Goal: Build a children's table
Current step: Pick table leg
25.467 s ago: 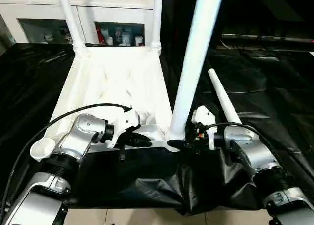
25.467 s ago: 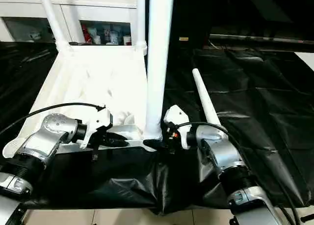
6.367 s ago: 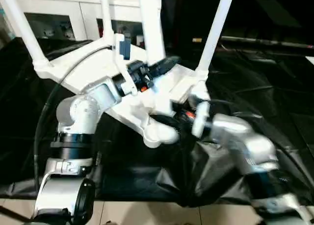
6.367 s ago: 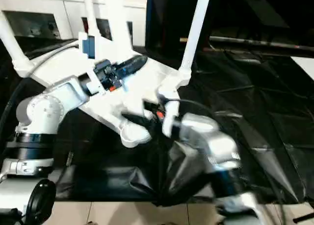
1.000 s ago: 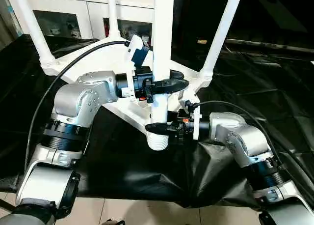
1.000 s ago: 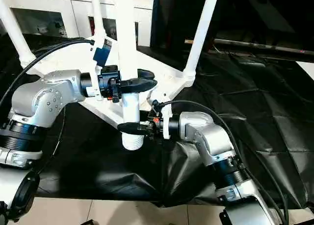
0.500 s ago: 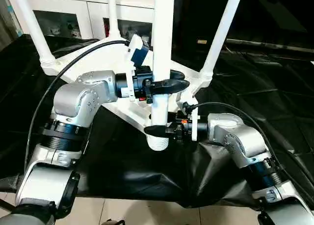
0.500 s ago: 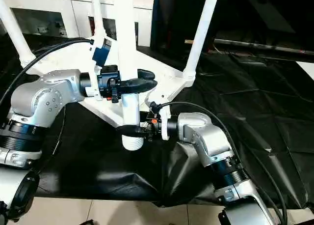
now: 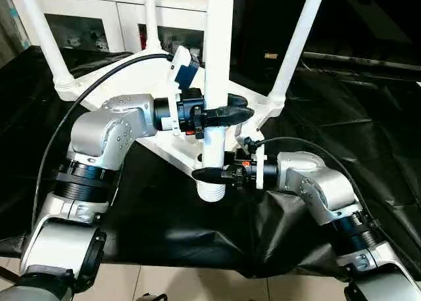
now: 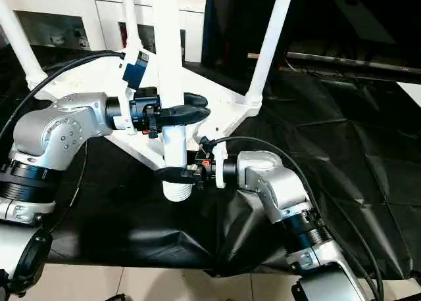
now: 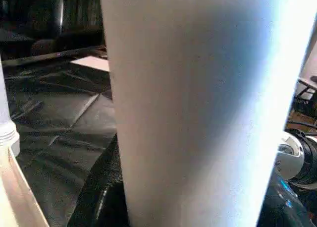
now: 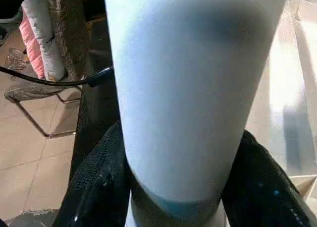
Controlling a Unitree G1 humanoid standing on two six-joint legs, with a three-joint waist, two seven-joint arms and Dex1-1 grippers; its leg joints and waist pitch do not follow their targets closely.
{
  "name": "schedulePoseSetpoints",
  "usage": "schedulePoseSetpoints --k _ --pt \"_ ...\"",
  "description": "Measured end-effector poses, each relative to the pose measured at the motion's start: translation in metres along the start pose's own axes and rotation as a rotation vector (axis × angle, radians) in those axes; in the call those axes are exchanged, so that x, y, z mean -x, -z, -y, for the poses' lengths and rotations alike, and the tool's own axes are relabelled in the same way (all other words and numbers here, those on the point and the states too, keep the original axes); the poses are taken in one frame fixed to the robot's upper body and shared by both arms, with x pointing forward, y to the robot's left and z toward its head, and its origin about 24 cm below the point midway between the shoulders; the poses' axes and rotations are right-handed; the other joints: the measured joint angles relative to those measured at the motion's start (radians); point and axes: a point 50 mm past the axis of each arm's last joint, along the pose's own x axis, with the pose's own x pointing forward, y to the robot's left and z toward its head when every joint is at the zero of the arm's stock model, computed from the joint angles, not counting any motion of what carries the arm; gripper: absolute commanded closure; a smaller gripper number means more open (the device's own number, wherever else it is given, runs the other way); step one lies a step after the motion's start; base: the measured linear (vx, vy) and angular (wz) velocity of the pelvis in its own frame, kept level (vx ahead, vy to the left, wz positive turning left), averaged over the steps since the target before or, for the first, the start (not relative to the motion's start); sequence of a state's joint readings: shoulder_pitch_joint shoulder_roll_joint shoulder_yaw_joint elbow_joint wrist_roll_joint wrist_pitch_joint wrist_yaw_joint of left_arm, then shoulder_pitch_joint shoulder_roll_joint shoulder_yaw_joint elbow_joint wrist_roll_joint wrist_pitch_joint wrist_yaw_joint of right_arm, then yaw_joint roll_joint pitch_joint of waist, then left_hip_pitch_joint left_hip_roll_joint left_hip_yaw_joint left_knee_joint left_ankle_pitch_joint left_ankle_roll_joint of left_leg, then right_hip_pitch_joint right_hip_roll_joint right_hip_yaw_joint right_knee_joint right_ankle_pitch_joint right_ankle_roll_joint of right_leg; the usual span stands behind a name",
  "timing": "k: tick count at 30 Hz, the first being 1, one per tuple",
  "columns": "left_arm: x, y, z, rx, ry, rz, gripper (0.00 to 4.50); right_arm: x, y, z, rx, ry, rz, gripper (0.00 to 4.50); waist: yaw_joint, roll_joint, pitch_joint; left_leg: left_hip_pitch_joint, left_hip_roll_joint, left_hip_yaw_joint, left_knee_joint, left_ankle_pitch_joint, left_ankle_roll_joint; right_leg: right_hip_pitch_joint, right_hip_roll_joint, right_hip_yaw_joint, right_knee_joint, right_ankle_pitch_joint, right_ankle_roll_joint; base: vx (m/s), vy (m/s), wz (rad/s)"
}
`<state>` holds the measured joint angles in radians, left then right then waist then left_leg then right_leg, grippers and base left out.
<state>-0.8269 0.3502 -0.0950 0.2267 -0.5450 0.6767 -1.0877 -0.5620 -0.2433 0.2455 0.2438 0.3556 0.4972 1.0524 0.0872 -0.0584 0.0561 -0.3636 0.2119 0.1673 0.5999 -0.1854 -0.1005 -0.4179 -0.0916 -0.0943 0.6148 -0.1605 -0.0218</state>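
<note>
An upright white table leg (image 9: 216, 84) is pinched near its lower end between the right gripper (image 9: 212, 174) fingers and, just above, between the left gripper (image 9: 227, 114) fingers, before the upturned tabletop (image 9: 141, 84).

Near leg (image 9: 217, 64) top cut off by frame; tabletop (image 9: 141, 84) partly hidden behind left arm.

legs (image 9: 218, 64): I see plain white
tabletop (image 9: 141, 84): white
claw fingers (image 9: 227, 114): black
forearms (image 9: 108, 127): silver
worktop (image 9: 368, 130) cover: glossy black
</note>
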Motion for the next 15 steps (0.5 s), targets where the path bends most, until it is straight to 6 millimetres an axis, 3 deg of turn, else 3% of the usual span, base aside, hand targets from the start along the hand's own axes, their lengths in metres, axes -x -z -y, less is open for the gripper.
schedulePoseSetpoints --k 1,3,8,15 --pt "0.0 0.0 0.0 0.0 0.0 0.0 2.75 0.0 0.0 0.0 0.0 0.0 0.0 2.57 0.0 0.0 0.0 0.0 0.0 0.0 0.0 0.0 0.0 0.0 0.0 0.0 0.0 0.0 0.0 0.0 0.0 0.0" --pt "0.0 0.0 0.0 0.0 0.001 0.001 2.19 0.0 0.0 0.0 0.0 -0.001 0.001 2.57 0.0 0.0 0.0 0.0 0.0 0.0 0.0 0.0 0.0 0.0 0.0 0.0 0.0 0.0 0.0 0.0 0.0 0.0" --pt "-0.002 -0.001 -0.001 0.019 -0.012 0.034 1.62 0.0 -0.001 0.001 0.001 0.011 0.015 2.59 0.0 0.0 0.0 0.0 0.0 0.0 0.0 0.0 0.0 0.0 0.0 0.0 0.0 0.0 0.0 0.0 0.0 0.0" --pt "-0.003 -0.014 -0.009 0.045 -0.09 0.323 1.55 -0.004 -0.012 0.007 -0.011 0.116 0.174 2.59 0.0 0.001 0.0 0.0 0.0 0.0 0.001 0.0 0.0 0.0 0.0 0.0 0.0 0.001 -0.001 0.0 0.0 0.0"
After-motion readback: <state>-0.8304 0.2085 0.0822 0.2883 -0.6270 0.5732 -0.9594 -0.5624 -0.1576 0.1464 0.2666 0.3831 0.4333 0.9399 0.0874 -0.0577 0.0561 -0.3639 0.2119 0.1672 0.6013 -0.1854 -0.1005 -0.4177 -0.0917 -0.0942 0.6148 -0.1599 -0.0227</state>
